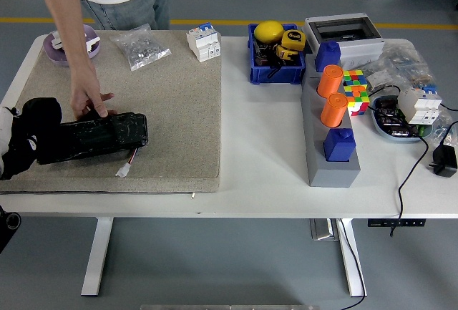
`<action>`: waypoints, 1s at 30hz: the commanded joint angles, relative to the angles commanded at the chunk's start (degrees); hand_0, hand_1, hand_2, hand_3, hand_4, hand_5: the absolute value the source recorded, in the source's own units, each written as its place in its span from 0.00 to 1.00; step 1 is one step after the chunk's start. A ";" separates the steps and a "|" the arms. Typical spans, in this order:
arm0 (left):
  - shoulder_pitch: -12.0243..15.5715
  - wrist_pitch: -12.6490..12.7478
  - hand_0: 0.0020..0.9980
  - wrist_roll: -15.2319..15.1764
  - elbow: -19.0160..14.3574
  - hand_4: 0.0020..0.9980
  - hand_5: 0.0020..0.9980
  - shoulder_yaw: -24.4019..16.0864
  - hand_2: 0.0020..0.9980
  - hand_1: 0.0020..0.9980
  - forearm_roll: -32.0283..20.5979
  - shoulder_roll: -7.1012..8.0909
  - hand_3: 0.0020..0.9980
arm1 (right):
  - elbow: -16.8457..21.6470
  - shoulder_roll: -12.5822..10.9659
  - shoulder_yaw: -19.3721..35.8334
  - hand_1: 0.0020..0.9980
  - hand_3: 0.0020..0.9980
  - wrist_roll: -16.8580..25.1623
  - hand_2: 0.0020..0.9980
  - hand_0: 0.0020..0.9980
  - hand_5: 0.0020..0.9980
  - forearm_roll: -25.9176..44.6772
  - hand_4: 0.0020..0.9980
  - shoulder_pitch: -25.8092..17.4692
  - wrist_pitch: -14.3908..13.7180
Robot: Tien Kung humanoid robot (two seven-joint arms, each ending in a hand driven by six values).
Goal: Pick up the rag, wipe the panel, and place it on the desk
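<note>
Black on black at the near left of the white table (272, 181). Caught the left hand (32, 127) set against the left end of the dark panel (96, 137). Could not tell whether open or closed, nor separate the rag from that dark mass. Found the panel lying flat on the beige mat (172, 109), with a thin wire and white connector (125, 170) trailing off its near right corner. Just beyond, saw a person's hand (89, 99) pressed on the panel's far edge, arm reaching from the far side. Farther back along the mat, recorded a purple dish (54, 49), a clear bag of small parts (139, 46) and white circuit breakers (202, 41). Spotted a blue bin (275, 59) just right of them.
</note>
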 joint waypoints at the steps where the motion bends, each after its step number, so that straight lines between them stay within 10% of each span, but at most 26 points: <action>1: 0.03 0.01 0.25 -0.01 0.01 0.09 0.00 -0.08 0.50 0.15 0.00 0.09 0.45 | -0.01 -0.01 0.00 0.71 0.69 0.00 0.71 0.79 0.73 0.00 1.00 0.01 0.01; 30: -4.35 1.43 0.24 0.45 -2.11 0.09 0.00 8.95 0.50 0.15 -1.93 -3.16 0.46 | -0.02 0.06 -0.20 0.71 0.69 0.11 0.71 0.79 0.73 -0.01 1.00 0.22 -0.15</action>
